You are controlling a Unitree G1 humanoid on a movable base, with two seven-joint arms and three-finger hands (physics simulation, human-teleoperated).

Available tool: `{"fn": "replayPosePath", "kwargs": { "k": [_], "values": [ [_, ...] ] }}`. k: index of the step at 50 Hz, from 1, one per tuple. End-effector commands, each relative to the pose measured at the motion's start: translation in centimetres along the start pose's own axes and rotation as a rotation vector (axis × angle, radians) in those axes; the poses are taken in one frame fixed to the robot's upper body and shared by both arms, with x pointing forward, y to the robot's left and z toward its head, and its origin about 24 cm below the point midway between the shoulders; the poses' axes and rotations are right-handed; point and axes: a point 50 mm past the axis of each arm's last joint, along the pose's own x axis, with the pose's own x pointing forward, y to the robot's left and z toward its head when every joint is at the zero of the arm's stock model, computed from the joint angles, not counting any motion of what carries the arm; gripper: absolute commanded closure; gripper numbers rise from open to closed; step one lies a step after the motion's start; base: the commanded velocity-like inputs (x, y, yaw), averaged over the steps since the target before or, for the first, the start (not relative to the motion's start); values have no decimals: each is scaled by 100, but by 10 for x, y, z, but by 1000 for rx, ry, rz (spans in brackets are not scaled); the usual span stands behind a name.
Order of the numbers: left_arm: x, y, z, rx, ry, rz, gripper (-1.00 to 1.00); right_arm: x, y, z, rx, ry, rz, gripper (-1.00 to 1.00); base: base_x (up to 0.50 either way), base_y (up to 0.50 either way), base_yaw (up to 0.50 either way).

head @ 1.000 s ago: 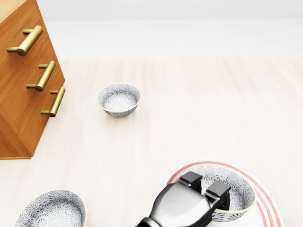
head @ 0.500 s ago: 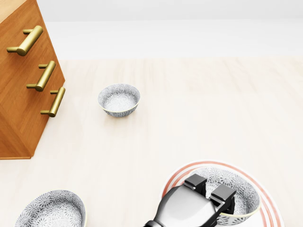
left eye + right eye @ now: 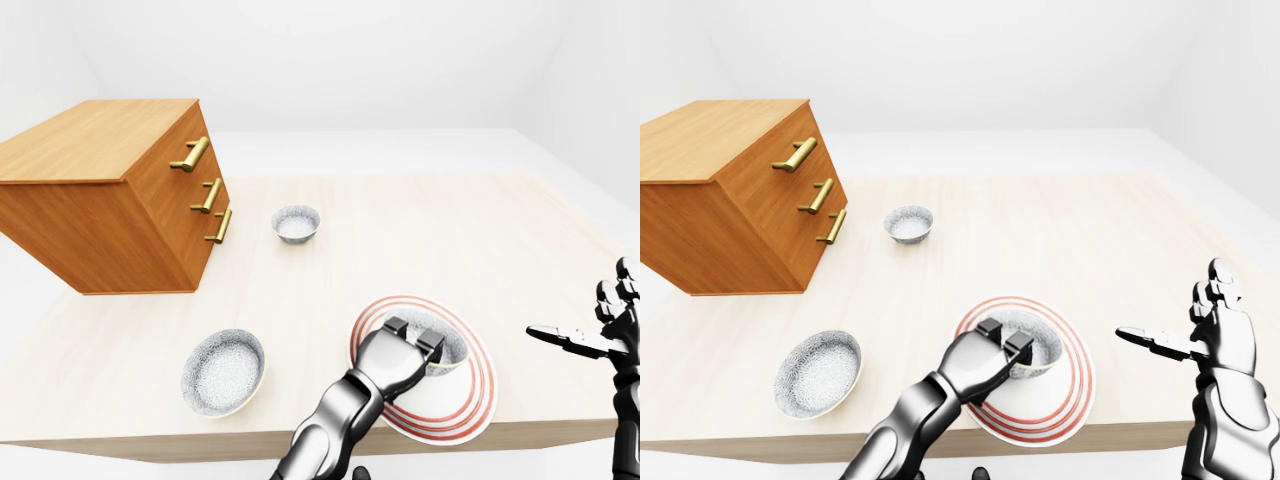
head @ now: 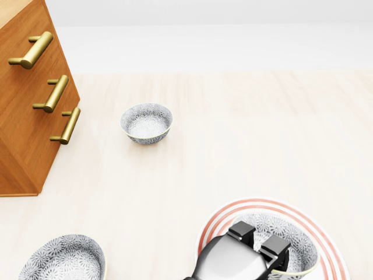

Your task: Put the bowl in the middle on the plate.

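Observation:
A grey-patterned bowl (image 4: 294,238) is over the upper part of the white plate with red rings (image 4: 256,206), at the bottom right of the head view. My left hand (image 4: 259,240) is shut on the bowl's near rim, its dark fingers (image 3: 399,328) hooked over the edge. Whether the bowl rests on the plate or hangs just above it I cannot tell. My right hand (image 3: 1200,335) hovers open off the table's right edge, fingers spread and touching nothing.
A small patterned bowl (image 4: 146,122) stands near the wooden drawer chest (image 3: 110,190) with brass handles at the left. A wider patterned bowl (image 3: 222,372) lies at the lower left. The plate (image 3: 475,405) reaches close to the table's bottom edge.
My left hand has drawn the bowl down towards the bottom of the head view, but it is still near the plate's upper rim. More of the ringed rim shows above the bowl.

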Motion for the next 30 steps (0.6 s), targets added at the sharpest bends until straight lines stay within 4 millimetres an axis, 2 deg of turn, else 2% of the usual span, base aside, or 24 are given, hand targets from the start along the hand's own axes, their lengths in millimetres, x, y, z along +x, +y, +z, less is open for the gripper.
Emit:
{"fn": "replayPosePath", "kwargs": {
  "k": [1, 30],
  "values": [
    [1, -4, 1, 9, 1, 3, 100, -1, 0, 2, -2, -9, 0, -100, 0, 0, 0],
    [2, -8, 0, 7, 6, -19, 100, 0, 0, 0, 0, 0, 0, -100, 0, 0, 0]
  ]
}}
